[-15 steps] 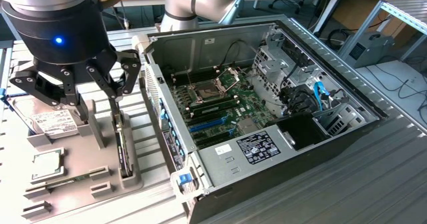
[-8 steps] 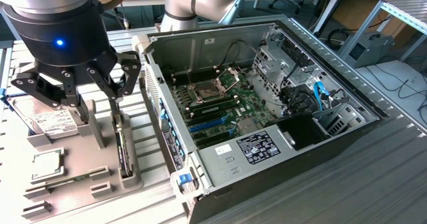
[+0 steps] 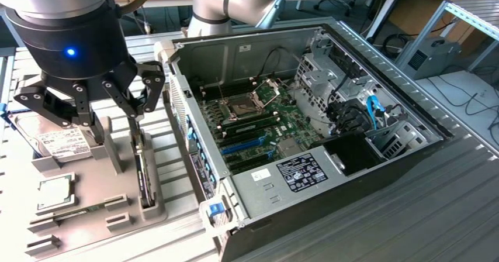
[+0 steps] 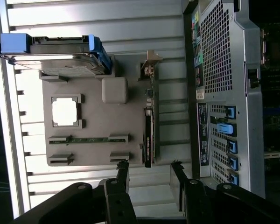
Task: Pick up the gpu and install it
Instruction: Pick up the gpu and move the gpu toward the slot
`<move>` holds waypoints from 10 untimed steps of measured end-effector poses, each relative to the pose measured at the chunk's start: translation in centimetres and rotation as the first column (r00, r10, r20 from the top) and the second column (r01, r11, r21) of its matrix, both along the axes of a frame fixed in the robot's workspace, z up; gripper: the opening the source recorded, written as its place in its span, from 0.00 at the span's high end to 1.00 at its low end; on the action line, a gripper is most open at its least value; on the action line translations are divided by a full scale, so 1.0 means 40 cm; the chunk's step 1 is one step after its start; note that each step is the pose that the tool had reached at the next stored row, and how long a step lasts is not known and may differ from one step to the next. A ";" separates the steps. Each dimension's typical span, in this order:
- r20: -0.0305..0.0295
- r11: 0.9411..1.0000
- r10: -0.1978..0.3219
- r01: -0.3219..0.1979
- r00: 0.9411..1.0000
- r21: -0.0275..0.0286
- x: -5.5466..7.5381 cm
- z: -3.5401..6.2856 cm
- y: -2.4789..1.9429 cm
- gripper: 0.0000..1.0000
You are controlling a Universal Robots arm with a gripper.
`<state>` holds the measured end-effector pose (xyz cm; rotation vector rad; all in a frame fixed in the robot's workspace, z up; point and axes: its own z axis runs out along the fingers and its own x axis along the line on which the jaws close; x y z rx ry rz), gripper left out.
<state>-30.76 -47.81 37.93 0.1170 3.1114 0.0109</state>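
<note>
The black metal gripper (image 4: 150,170) hangs open over the gpu (image 4: 148,140), a thin dark card standing on edge in the grey plastic tray (image 4: 93,133); I think it should go straight down, one finger each side, then squeeze gently.

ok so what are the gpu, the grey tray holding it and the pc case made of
The gpu: matte black, probably circuit board with a plastic shroud; it stands on edge, so little shows. The grey tray: uniform matte grey with blocky slots, likely plastic. The pc case: dull silver sheet metal, with punched vent holes.
</note>
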 end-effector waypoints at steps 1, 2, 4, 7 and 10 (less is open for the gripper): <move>0.000 1.000 0.000 0.000 1.000 0.000 0.000 -0.001 0.000 0.52; 0.000 1.000 0.000 0.000 1.000 0.000 0.000 -0.001 0.000 0.52; 0.000 1.000 0.000 0.000 1.000 0.000 0.000 -0.002 0.000 0.52; 0.000 1.000 0.000 0.000 1.000 0.000 0.000 -0.005 0.000 0.52; 0.000 1.000 0.000 0.000 1.000 0.000 0.000 -0.020 0.000 0.52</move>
